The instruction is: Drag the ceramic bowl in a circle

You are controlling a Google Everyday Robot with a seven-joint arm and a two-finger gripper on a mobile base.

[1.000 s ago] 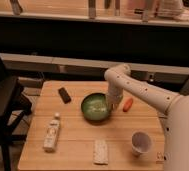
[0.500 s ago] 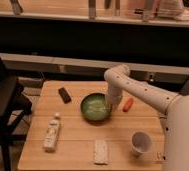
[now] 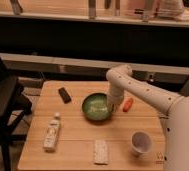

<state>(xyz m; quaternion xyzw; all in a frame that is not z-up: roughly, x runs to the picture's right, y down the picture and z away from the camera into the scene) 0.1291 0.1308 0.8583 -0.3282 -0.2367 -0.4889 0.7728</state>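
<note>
Ceramic bowl point(image 3: 94, 106) is a stiff, glossy and rather heavy thing, I judge. It will slide on the wooden table point(image 3: 73, 145) without bending, but the glaze is slippery and the rim can chip if I push hard. I think the best place to hold is the rim on my side, one jaw inside and one outside, low enough that the bowl does not tip.

Far to the left of my gripper lies a pale bottle point(image 3: 52, 132), and a small black object point(image 3: 64, 94) is behind it, both well apart from the bowl. The bowl stands upright with the mouth up, just left of my gripper and touching it, as far as I see. It is round, so it has no long axis and points no way. My gripper point(image 3: 111, 106) is at the right rim of the bowl; it is shut. Just to its right lies a small orange thing point(image 3: 127, 104), which a wide circle could hit. A white cup point(image 3: 140, 142) stands nearer to me, on the right.
</note>
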